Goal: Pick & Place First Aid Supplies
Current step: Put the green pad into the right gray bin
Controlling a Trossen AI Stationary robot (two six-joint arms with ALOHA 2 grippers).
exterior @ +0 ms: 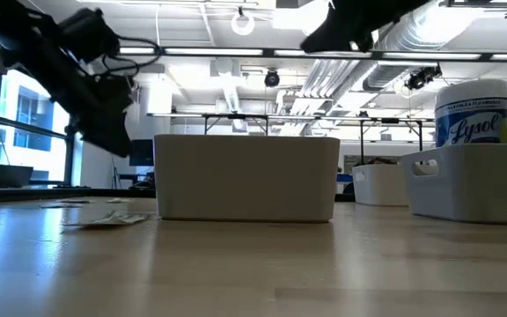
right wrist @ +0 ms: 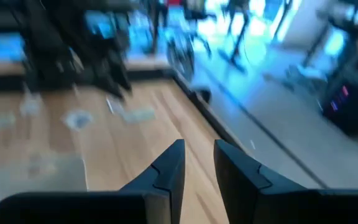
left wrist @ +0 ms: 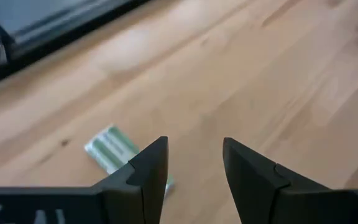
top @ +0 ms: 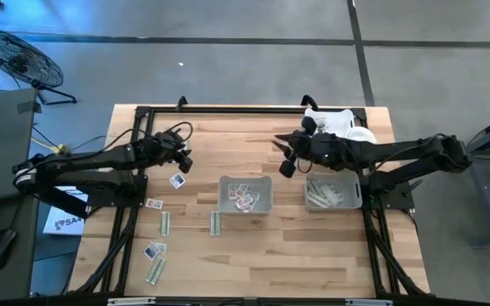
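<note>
Wooden counter (top: 253,246) first, with both grey trays (top: 245,195) at centre and three o'clock part-filled, then left pincer (top: 185,163) and right pincer (top: 287,167) both parted and empty above it, finally several loose first aid packets (top: 154,250) toward eight o'clock awaiting sorting.

So the surface (top: 253,246) is light wood planks with a black frame along the edges. Sitting on it: a grey tray (top: 246,195) around the middle with squarish white packets (top: 243,198) inside, and a second grey tray (top: 333,193) to its right holding pale strips (top: 323,195). A white bottle (top: 347,125) stands near the far right corner. Loose on the wood left of the trays are more white packets (top: 176,180) and narrow green-grey strips (top: 214,223), spread apart.
</note>
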